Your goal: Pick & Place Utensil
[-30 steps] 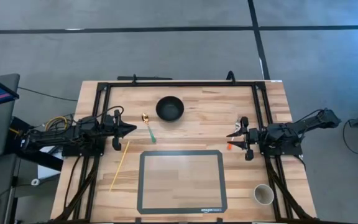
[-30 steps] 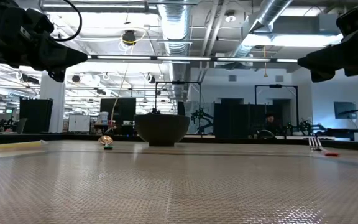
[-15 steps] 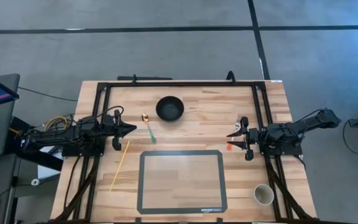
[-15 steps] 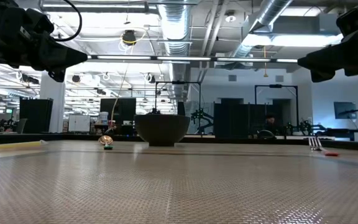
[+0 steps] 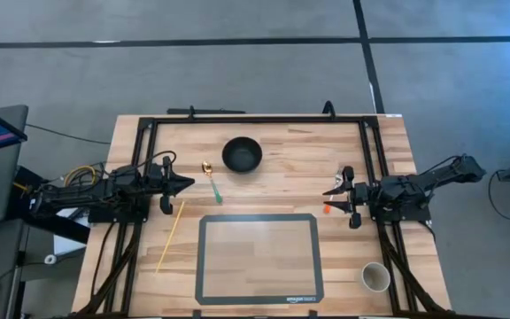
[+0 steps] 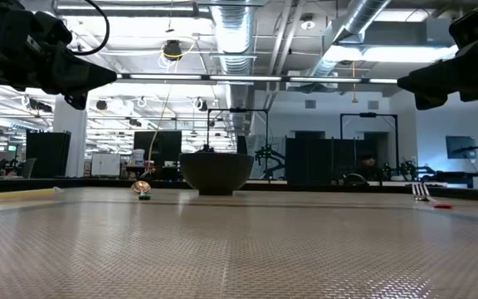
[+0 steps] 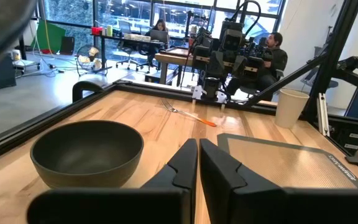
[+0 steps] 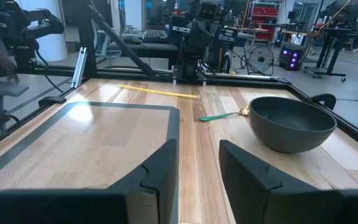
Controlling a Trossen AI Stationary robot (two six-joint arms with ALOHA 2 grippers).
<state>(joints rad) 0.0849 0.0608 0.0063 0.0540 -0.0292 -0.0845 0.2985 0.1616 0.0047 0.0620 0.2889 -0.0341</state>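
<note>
A dark bowl (image 5: 242, 154) stands on the wooden table toward its far edge. Left of it lies a spoon (image 5: 211, 182) with a gold bowl and a green handle. A fork (image 7: 188, 113) with an orange handle lies flat near the right side of the table, just below my right gripper (image 5: 328, 191). My left gripper (image 5: 187, 184) hovers shut left of the spoon and points toward the table's middle. My right gripper (image 8: 197, 155) is open and points toward the left side. Both hang above the table and touch nothing.
A grey-framed mat (image 5: 259, 257) lies at the table's near middle. A thin yellow stick (image 5: 170, 235) lies left of it. A paper cup (image 5: 376, 277) stands at the near right corner. A black rail frame (image 5: 255, 119) borders the table. People sit in the room beyond.
</note>
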